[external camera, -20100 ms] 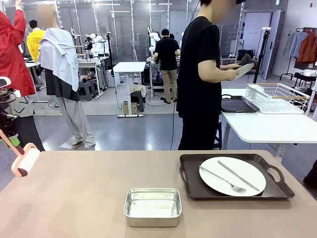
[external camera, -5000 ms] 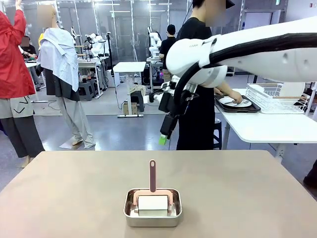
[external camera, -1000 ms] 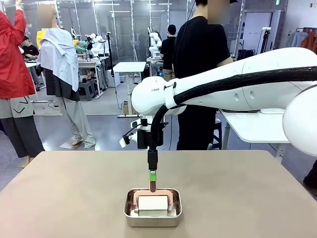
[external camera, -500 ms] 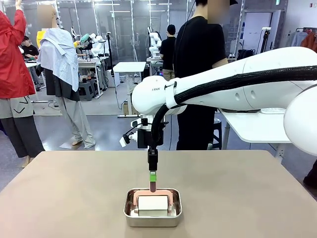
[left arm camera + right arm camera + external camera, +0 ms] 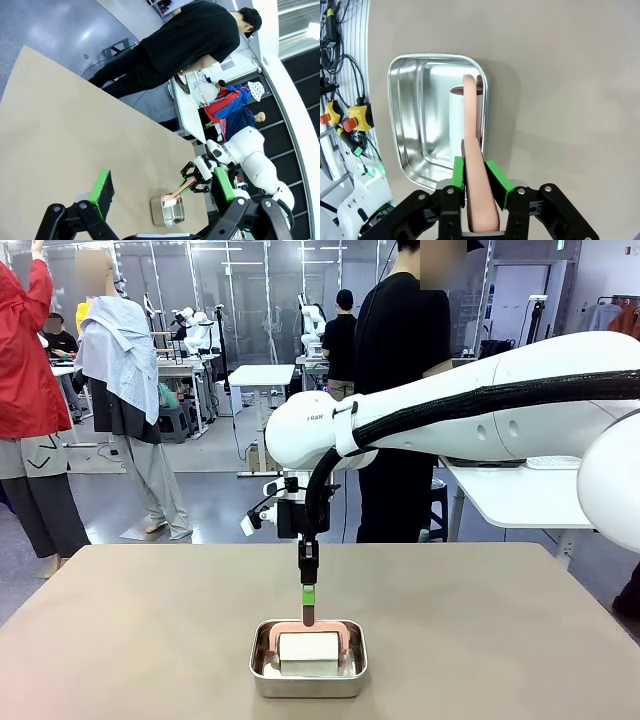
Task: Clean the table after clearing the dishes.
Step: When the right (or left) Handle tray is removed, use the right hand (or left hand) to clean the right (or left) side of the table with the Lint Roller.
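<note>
1 pinch: your right gripper [image 5: 475, 175] clamps the roller [image 5: 309, 647] by its upright handle for lifting from the pan [image 5: 308, 674]; left gripper [image 5: 162, 182] spread.

Middle taken, both flanks of the tabletop open

The table [image 5: 130, 640] lies bare to the left and right of the steel pan [image 5: 262, 680], which sits mid-table near the robot's edge. Straight above the pan, the right gripper [image 5: 308, 595] stands upright, clamped on the pink handle of the roller [image 5: 308, 646]. Its white arm [image 5: 470, 410] spans the air over the right half. A person [image 5: 400, 360] stands beyond the far edge, right of the middle.
</note>
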